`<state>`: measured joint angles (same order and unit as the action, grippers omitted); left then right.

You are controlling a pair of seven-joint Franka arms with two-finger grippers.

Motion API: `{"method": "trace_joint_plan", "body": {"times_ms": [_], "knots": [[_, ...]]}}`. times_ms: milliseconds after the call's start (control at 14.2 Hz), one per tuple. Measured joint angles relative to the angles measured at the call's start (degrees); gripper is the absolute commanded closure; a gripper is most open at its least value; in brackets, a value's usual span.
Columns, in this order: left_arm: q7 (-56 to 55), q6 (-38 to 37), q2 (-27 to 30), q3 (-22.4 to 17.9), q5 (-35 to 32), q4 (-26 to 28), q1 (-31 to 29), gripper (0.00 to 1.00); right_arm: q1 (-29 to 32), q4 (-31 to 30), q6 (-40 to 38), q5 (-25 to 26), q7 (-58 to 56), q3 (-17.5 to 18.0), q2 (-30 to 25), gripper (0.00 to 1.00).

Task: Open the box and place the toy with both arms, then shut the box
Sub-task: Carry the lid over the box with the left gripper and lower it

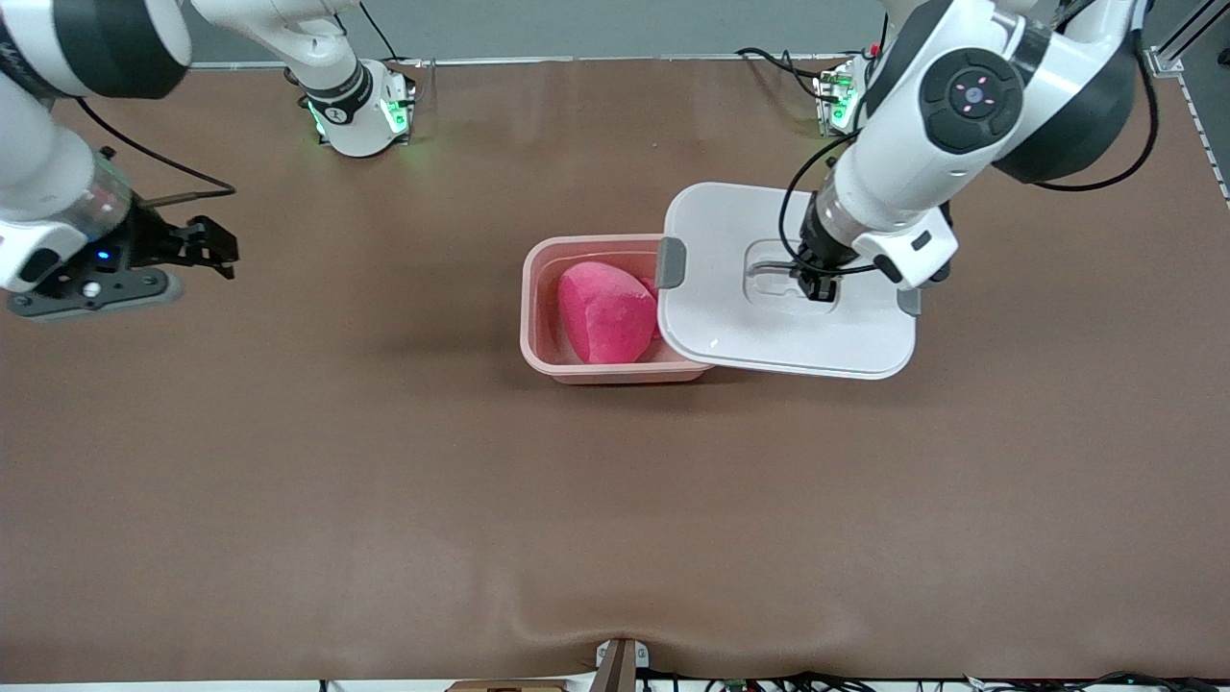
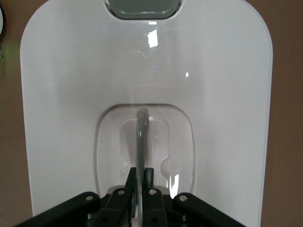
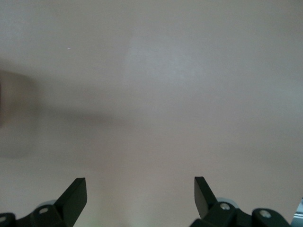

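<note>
The pale pink box (image 1: 538, 317) stands mid-table with the hot-pink plush toy (image 1: 605, 312) inside it. The white lid (image 1: 730, 317) hangs over the box's end toward the left arm, covering part of it. My left gripper (image 1: 819, 286) is shut on the lid's thin centre handle (image 2: 141, 142) in its recess; the lid (image 2: 213, 85) fills the left wrist view, with one grey clip (image 2: 142, 7) at its edge. Another grey clip (image 1: 671, 262) shows by the toy. My right gripper (image 1: 216, 252) is open and empty, over bare table at the right arm's end; its fingers (image 3: 75, 194) show only table.
The brown table mat (image 1: 384, 461) spreads all round the box. The arms' bases (image 1: 360, 111) stand at the table's back edge with cables. A small bracket (image 1: 620, 663) sits at the mat's near edge.
</note>
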<state>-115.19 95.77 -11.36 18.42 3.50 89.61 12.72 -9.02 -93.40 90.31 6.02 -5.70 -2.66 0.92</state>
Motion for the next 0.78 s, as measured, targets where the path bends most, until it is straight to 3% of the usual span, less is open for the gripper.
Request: {"method": "trace_joint_plan", "body": {"times_ms": [212,776], "knots": [[-3.5,0.7,-0.8,0.0,-0.6,-0.2,2.0,1.0,1.8,-0.6,-0.4,-4.8,4.3,0.0,-2.1,0.0],[-13.9,5.1,-4.2,0.1,-3.5,-0.2,7.9,1.0,3.4,-0.7,-3.8,-6.2,9.6,0.0,-2.7,0.0]]}}
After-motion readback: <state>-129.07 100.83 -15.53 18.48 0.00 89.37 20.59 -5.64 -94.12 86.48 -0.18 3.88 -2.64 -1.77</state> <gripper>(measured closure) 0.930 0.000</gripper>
